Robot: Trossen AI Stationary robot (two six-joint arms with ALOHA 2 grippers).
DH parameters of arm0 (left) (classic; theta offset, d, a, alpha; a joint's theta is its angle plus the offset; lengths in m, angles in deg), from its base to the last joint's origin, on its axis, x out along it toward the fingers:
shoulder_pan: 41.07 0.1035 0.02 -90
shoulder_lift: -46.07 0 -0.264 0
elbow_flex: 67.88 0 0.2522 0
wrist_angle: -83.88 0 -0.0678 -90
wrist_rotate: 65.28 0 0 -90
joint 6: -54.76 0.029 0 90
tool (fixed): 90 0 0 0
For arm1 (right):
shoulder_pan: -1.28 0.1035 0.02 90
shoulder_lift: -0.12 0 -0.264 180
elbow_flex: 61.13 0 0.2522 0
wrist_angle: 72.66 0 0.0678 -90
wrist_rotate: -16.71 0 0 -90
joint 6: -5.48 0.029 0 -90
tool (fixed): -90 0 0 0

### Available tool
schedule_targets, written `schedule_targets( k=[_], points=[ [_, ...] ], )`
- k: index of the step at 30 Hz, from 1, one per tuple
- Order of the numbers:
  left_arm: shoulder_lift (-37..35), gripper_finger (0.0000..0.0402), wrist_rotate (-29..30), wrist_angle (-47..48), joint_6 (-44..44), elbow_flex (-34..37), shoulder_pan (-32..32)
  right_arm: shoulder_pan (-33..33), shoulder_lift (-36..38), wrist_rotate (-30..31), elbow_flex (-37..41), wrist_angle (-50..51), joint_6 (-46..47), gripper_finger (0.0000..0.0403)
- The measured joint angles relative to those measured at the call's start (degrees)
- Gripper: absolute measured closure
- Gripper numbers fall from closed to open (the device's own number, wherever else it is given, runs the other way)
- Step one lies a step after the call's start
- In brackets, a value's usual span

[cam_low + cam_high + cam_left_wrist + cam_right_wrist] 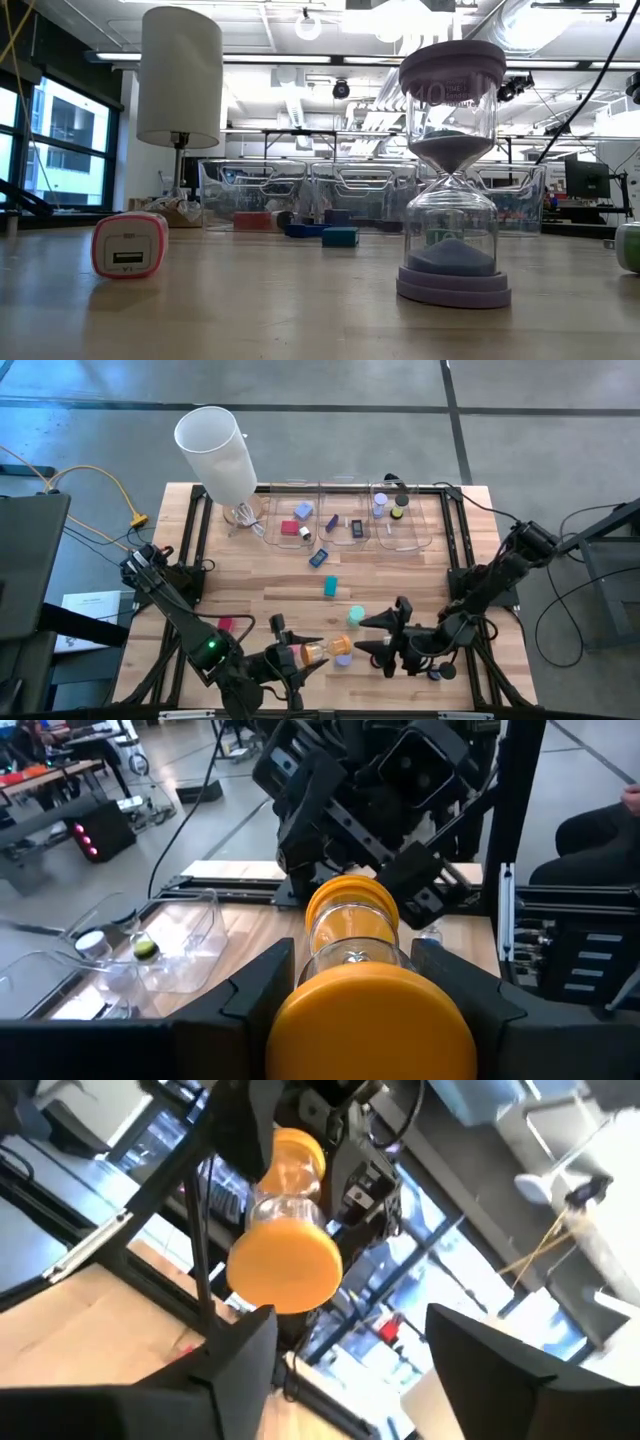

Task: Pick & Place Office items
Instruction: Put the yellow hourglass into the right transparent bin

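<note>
held item: orange hourglass (pixel 312 651), lower centre of high view, above counter (pixel 400 575)
left gripper (pixel 290 656): jaws clamped on hourglass
axis: horizontal, free end aimed at right gripper (pixel 392 642)
right jaws: spread, empty, just beside it

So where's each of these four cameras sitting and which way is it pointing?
High: overhead, looking straight down on the table; both arms show.
Low: at tabletop height, looking across at the purple hourglass; no arm visible.
Left wrist: on the left arm; left gripper holds the orange hourglass, right arm behind.
Right wrist: on the right arm; open right gripper faces it.
Shared: both wrist views show the orange hourglass.
</note>
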Motion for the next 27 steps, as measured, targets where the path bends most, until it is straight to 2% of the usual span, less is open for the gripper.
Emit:
schedule_targets(
  k=[4, 8, 19, 27],
  points=[
    [0.00, 0.0224, 0.02, 0.01, -0.39, 0.00, 0.00, 0.00, 0.00, 0.44, -1.00, 2.67, 1.53, 0.0115],
    [0.00, 0.0224, 0.00, -0.42, -1.51, 0.00, 0.45, -0.02, 0.00, 0.26, -0.99, 5.35, -2.29, 0.0086],
    [0.00, 0.0224, -1.50, -0.93, -3.20, 0.02, 3.05, -3.60, -0.02, -3.52, -0.99, 3.92, -6.28, 0.0081],
    [0.00, 0.0224, -1.81, -0.93, -3.43, 0.02, 4.73, -5.91, -0.02, -9.02, -0.99, 3.20, -8.48, 0.0080]
  ],
)
